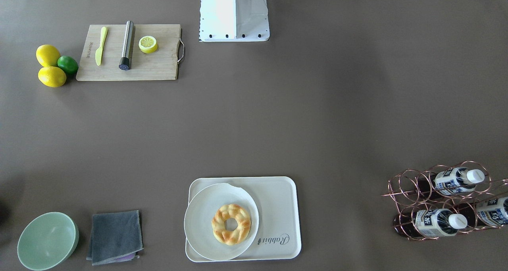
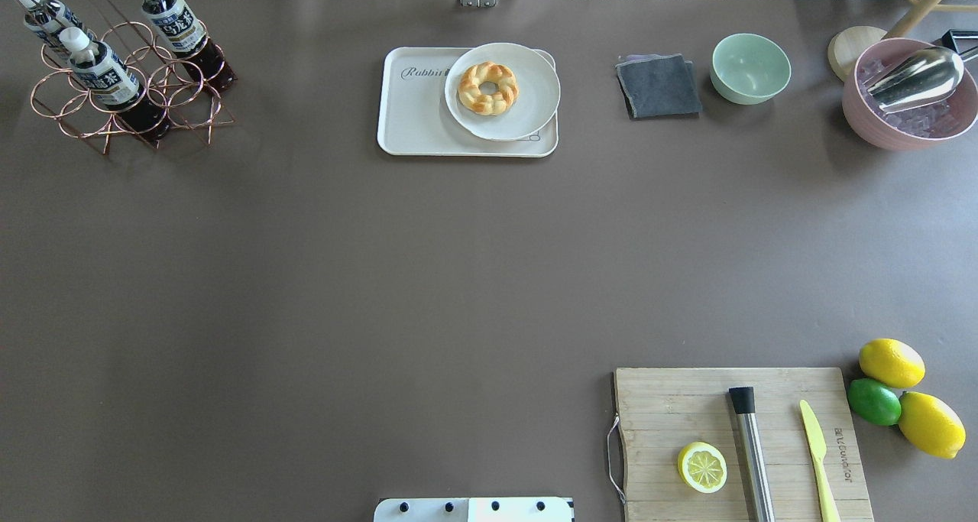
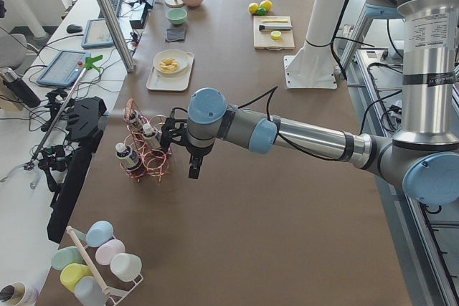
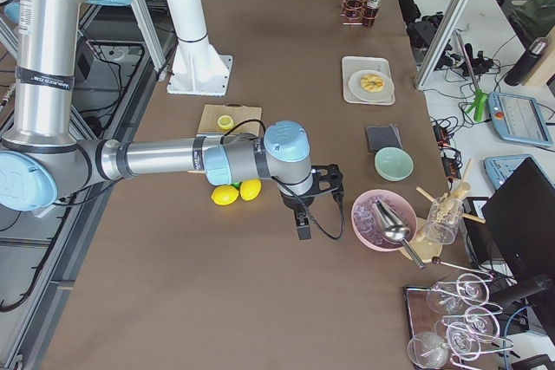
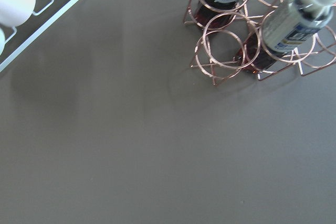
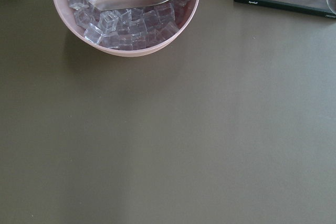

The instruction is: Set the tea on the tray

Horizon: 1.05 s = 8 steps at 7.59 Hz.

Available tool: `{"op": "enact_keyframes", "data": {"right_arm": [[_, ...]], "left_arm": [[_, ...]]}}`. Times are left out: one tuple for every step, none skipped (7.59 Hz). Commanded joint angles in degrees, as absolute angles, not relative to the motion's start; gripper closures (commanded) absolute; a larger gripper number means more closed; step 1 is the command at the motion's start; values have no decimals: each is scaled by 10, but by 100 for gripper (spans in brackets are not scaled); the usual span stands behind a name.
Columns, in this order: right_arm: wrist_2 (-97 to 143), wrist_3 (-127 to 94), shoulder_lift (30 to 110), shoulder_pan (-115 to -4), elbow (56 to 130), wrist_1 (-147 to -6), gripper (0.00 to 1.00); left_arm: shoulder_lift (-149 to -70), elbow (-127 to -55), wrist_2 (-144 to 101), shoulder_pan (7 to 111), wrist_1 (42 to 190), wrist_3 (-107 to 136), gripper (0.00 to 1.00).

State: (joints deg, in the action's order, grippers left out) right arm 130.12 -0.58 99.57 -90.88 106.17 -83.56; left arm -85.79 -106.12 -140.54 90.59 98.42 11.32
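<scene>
Since the tea (image 2: 103, 77) leans tilted in the copper wire rack (image 2: 183, 102) beside two identical bottles, expect a full, fairly weighty bottle with slick, slightly yielding walls. Grip the labelled body just below the cap. Your left gripper (image 3: 195, 168) hangs near the rack. Both its fingers and the right gripper's (image 4: 302, 227) are apart. The tray (image 2: 416, 124) lies well apart from the rack.

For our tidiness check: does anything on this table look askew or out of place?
The plate holding the braided pastry sits off-centre on the tray, its edge just over the tray's rim. Nothing looks spilled.
</scene>
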Motion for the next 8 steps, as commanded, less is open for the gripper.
{"op": "enact_keyframes", "data": {"right_arm": [[1300,-10,995,-908,1062,-833,0],[1300,-8,995,-906,1060,-833,0],[1300,-9,995,-905,1059,-833,0],[1300,-11,995,-904,1058,-833,0],[1300,-12,996,-904,1057,-833,0],[1300,-12,996,-904,1057,-833,0],[1300,-12,997,-904,1057,-834,0],[1300,-12,997,-904,1057,-834,0]], "left_arm": [[-912,-1039,-1417,885,1043,161,3],[-919,-1033,-1419,875,1046,162,3],[-934,-1030,-1418,859,1043,165,1],[-959,-1023,-1414,833,1042,209,1],[-988,-1014,-1412,806,1042,267,2],[-1011,-993,-1412,795,1046,295,2],[-1026,-984,-1398,795,1047,307,2],[-1040,-983,-1340,786,1048,328,2]]}}
